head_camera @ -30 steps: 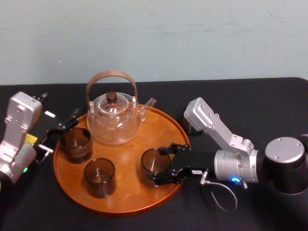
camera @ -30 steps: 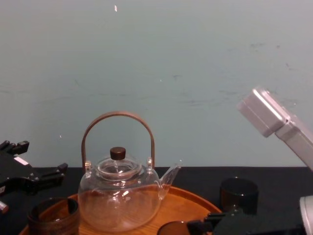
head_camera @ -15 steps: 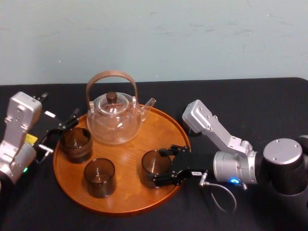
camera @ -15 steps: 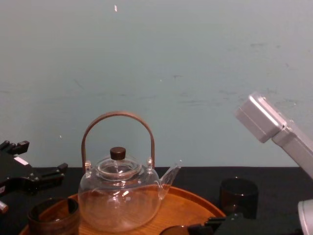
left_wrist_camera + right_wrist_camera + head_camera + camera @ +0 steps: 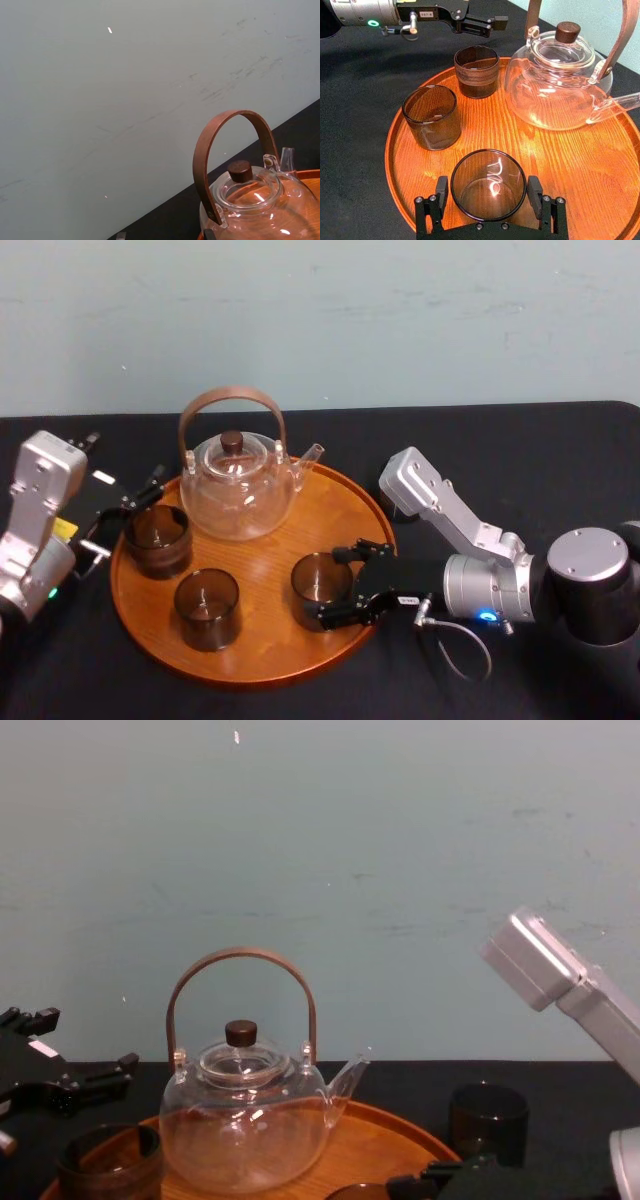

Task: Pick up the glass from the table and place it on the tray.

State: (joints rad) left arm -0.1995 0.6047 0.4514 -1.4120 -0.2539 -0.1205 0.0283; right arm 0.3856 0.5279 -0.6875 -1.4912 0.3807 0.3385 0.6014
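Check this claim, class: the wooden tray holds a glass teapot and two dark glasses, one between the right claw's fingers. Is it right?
Not quite. The right wrist view shows three dark glasses on the wooden tray with the glass teapot, not two; one does sit between the right claw's fingers.

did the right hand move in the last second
Yes. The right hand, around the glass, has sunk slightly toward the tray in the chest view, judged against the teapot.
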